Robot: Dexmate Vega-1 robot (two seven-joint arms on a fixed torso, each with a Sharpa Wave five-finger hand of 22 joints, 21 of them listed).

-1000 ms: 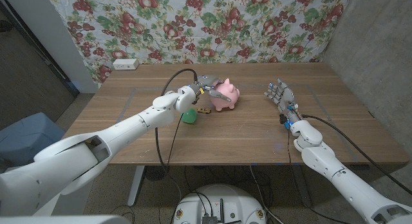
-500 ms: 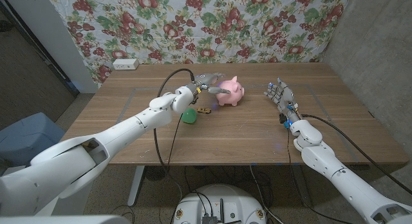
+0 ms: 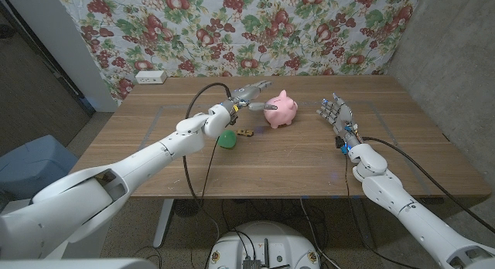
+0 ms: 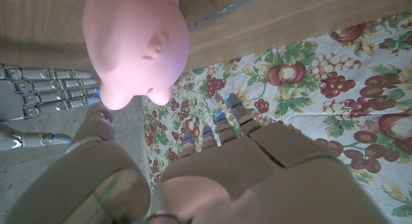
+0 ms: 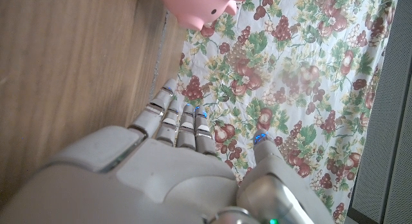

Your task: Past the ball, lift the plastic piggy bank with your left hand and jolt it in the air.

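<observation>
Wooden table [image 3: 294,157] now holds the pink plastic piggy bank [image 3: 280,111] again; left hand [image 3: 249,97] has let go, fingers apart. Shaking looks finished.

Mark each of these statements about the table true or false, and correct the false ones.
1. The piggy bank is pink. True.
2. The ball is red. False: it is green.
3. The ball lies nearer the robot than the piggy bank. True.
4. The right robot hand holds the piggy bank. False: it is apart from the bank, fingers spread, holding nothing.
5. The left robot hand grips the ball. False: it reaches past the ball, beside the piggy bank.
</observation>
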